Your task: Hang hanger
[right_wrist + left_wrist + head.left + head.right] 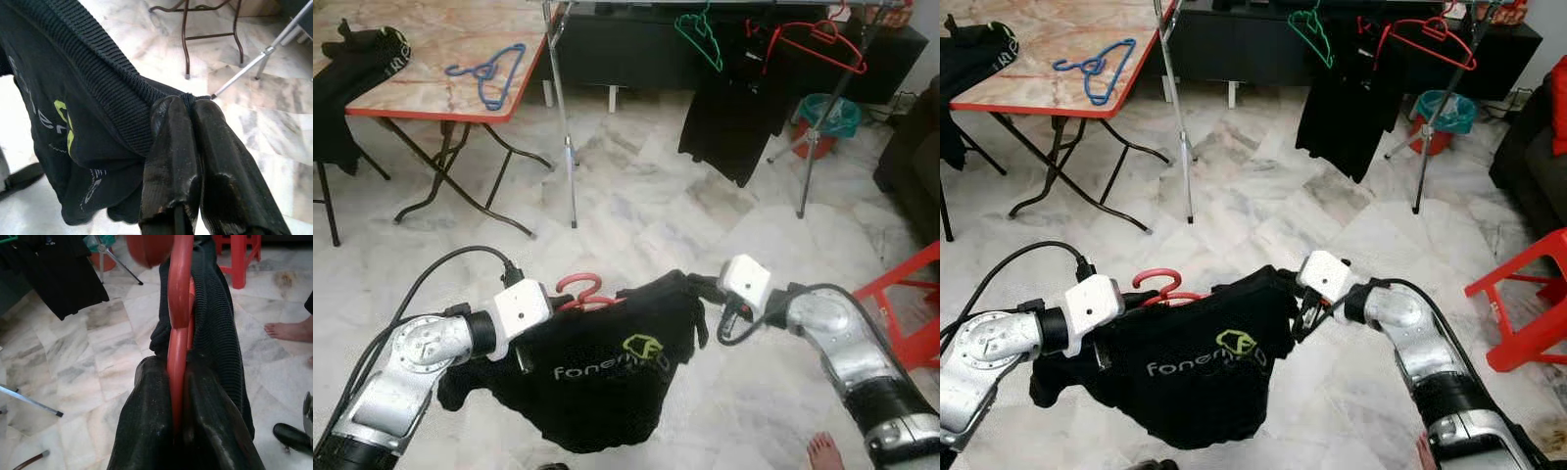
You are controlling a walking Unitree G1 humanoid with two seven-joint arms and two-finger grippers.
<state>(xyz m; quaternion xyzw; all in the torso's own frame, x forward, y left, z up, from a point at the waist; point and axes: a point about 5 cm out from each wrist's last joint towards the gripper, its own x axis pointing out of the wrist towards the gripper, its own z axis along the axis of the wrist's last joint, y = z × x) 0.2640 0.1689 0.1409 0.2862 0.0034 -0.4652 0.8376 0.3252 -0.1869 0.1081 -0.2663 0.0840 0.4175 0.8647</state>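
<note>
In the head views, I am holding a black shirt [602, 377] on a red hanger [579, 291] low in the frame, stretched between my two arms. My left gripper [524, 357] is at the shirt's left end, just below the hanger's hook, and my right gripper [1304, 318] is at its right end. A clothes rack [560, 108] is standing in the upper middle, with a green hanger [700, 37] and another red hanger [818, 44] on it. A blue hanger [489, 70] is lying on the table [431, 98] in the upper left.

In the left wrist view, my fingers are pressing together on the red hanger at lower centre.

In the right wrist view, my fingers [171, 147] are pinching the shirt's ribbed edge at centre.
</note>
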